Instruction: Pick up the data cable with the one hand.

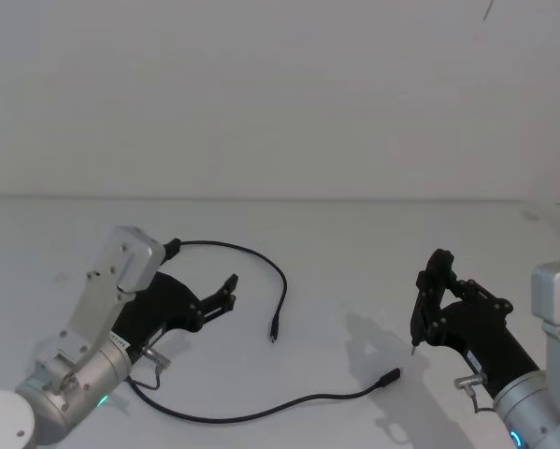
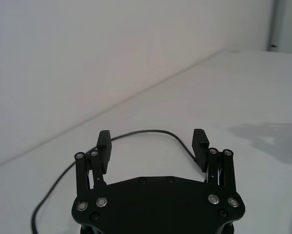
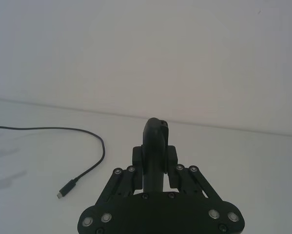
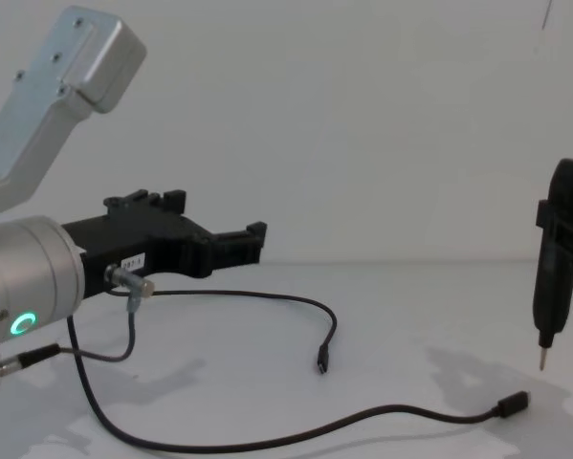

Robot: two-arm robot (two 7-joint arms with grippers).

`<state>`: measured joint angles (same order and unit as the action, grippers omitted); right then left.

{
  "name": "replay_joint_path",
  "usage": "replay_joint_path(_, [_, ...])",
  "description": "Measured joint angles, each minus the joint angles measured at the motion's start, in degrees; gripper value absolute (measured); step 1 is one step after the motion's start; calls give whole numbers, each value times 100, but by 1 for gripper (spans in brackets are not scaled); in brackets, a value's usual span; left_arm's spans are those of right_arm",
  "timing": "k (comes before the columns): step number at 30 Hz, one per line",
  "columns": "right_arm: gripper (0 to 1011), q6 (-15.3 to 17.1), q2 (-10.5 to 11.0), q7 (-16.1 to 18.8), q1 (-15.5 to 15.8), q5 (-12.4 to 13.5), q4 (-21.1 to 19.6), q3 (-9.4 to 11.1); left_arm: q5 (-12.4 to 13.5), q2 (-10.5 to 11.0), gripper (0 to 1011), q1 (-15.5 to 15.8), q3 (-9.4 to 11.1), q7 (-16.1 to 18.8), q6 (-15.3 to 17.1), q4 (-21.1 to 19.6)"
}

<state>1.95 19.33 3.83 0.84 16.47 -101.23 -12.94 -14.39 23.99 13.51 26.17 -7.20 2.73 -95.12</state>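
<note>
Left wrist view: the data cable arced crosswise just beyond the wide-spread fingers of the left gripper; the right gripper, clamped on a pen-like tool, stood farther off.

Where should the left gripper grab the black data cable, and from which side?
Grip the data cable on the curved stretch ahead of the open left gripper, coming down from above with jaws straddling the cord. It is thin and lies flat on the table, so a sideways approach would probably push it. The right gripper holds a pen-like tool.
</note>
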Motion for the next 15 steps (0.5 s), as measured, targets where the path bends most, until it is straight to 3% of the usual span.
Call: replay_joint_path(15, [279, 0, 0, 0, 0, 0, 0, 0, -545, 479, 1001, -125, 46, -1117, 514, -449])
